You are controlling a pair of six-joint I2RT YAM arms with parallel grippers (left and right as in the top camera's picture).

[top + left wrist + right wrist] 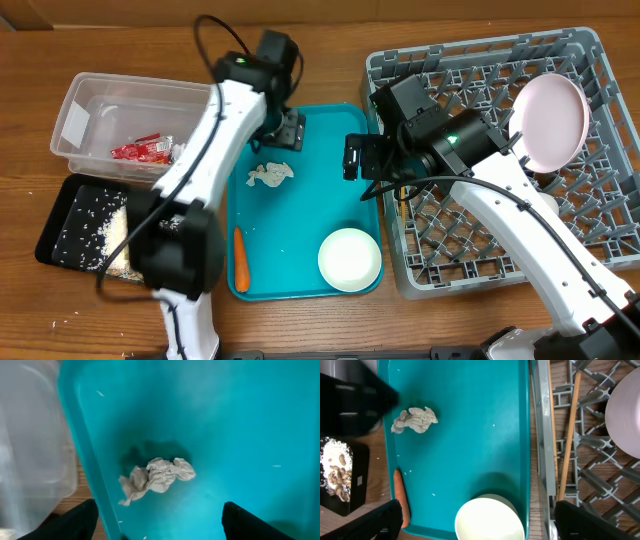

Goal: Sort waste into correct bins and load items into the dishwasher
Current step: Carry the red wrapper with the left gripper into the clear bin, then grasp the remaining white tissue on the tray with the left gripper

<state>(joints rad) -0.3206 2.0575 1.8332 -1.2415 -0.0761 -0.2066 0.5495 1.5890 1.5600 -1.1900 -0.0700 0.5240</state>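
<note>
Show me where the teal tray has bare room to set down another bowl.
The widest bare patch on the teal tray is its middle, bordered by the napkin above, the carrot at the left and the bowl at the lower right. The top edge is crowded: the left gripper and right gripper hang there.

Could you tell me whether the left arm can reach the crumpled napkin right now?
Probably yes: its open fingers hang right over the napkin, and nothing on the tray blocks it.
</note>
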